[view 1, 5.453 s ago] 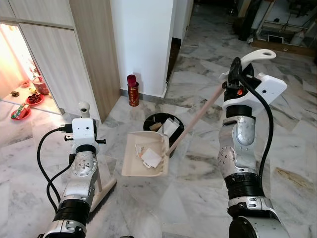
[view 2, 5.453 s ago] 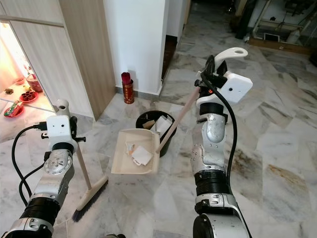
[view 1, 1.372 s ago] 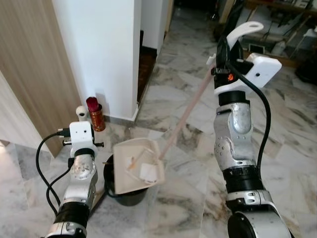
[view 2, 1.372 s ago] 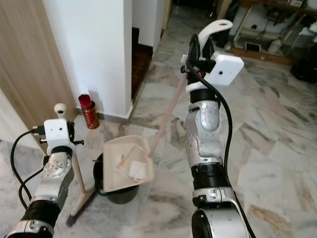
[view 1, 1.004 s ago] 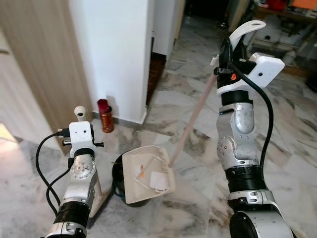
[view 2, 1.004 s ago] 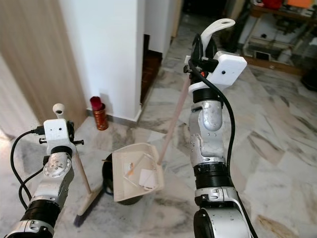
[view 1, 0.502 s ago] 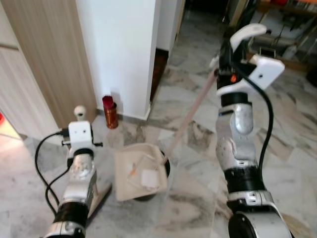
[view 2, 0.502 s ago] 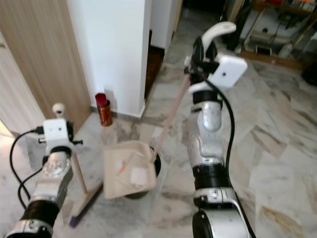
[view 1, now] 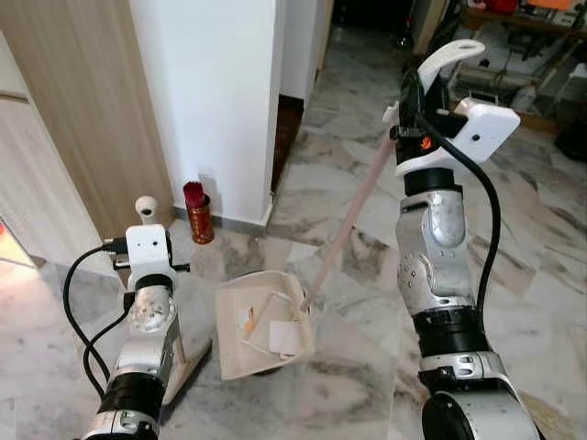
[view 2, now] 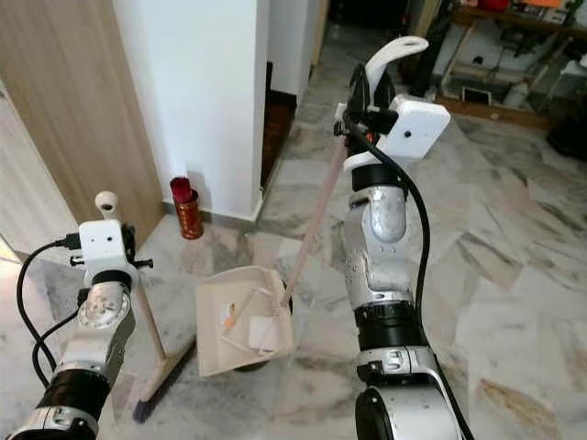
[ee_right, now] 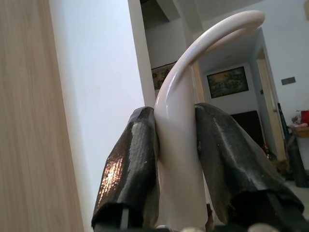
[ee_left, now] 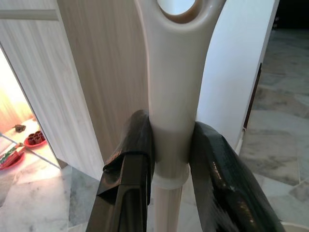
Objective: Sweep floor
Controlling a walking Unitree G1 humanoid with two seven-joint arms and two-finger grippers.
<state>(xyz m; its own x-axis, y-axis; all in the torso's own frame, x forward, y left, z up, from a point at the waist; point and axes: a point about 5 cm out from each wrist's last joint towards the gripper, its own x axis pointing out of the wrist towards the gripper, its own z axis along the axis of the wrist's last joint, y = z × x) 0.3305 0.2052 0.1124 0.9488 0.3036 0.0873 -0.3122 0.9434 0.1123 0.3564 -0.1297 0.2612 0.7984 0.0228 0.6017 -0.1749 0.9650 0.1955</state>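
Over the black bin (view 1: 303,307): tilted dustpan (view 1: 261,323) holding paper scraps.
Right pincer (ee_right: 175,145) clamped on dustpan handle; left pincer (ee_left: 169,145) clamped on broom (view 2: 151,339) handle.

The right arm rises nearly upright on the robot's right side, forearm vertical, its white wrist housing at the top and a black cable looping down along it. The right hand (ee_right: 176,145) sits below head height, its two black fingers (ee_right: 130,169) pressed against either side of the white dustpan handle (view 2: 393,53). The left arm is lower and bent, forearm angled up, a black cable curling from its wrist. The left hand (ee_left: 170,159) has both fingers (ee_left: 133,164) clamped on the cream broom handle (ee_left: 173,82).
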